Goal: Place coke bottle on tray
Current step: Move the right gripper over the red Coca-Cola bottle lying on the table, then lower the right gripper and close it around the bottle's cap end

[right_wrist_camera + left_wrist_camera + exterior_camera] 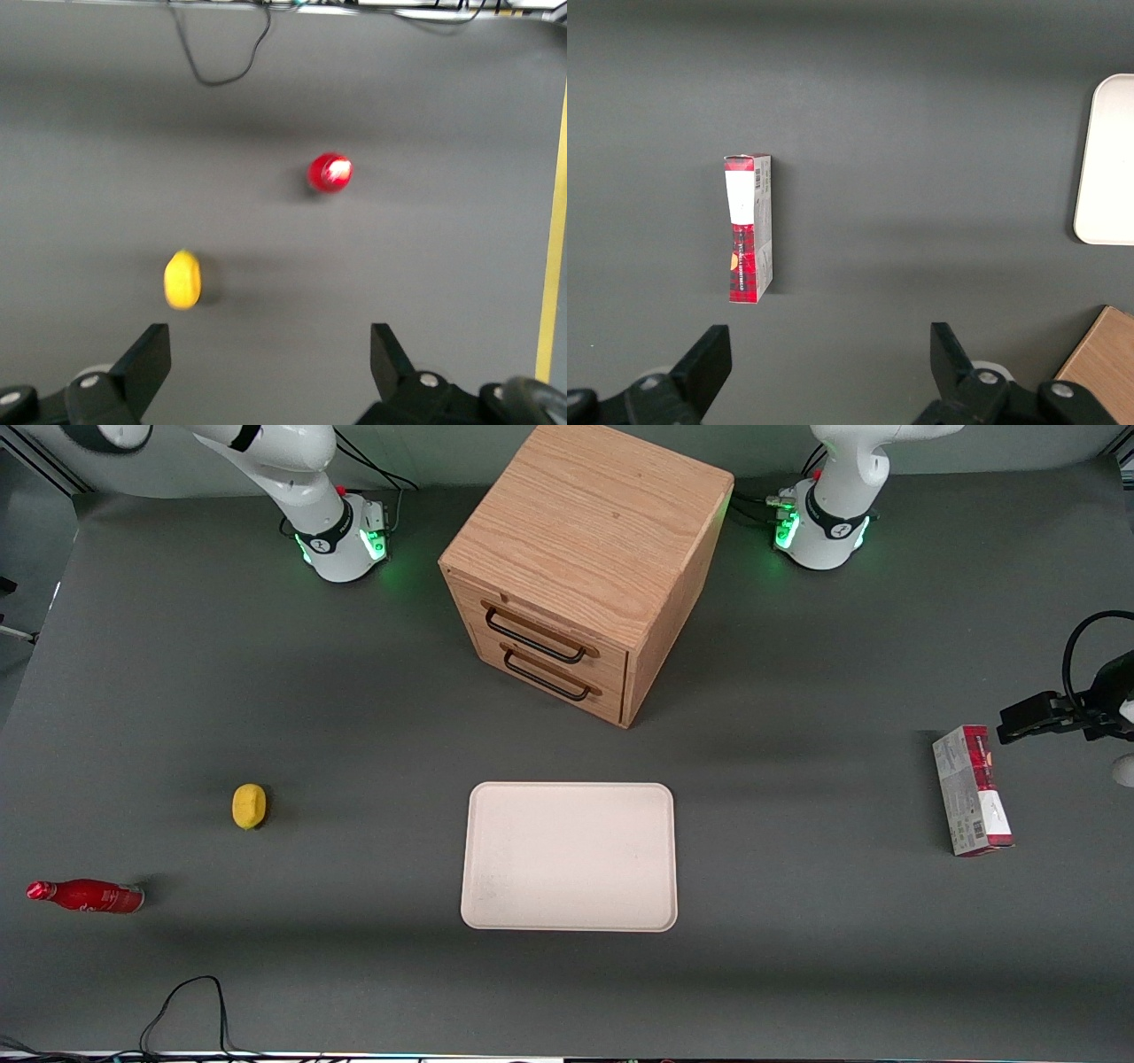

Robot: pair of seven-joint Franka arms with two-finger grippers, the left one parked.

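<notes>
Our hand (270,359) hangs high over the working arm's end of the bench (797,974), fingers spread wide and holding nothing. The coke bottle (86,895) lies on its side at about nine o'clock from the tray (569,856), well apart from it. We judge the round body may roll out of a careless pinch. The lemon (249,806) sits near our descent path and could get knocked.

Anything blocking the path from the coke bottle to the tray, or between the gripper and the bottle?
Nothing visible does. The open gripper hangs above the table; the lemon sits off the line from coke bottle to tray.
</notes>
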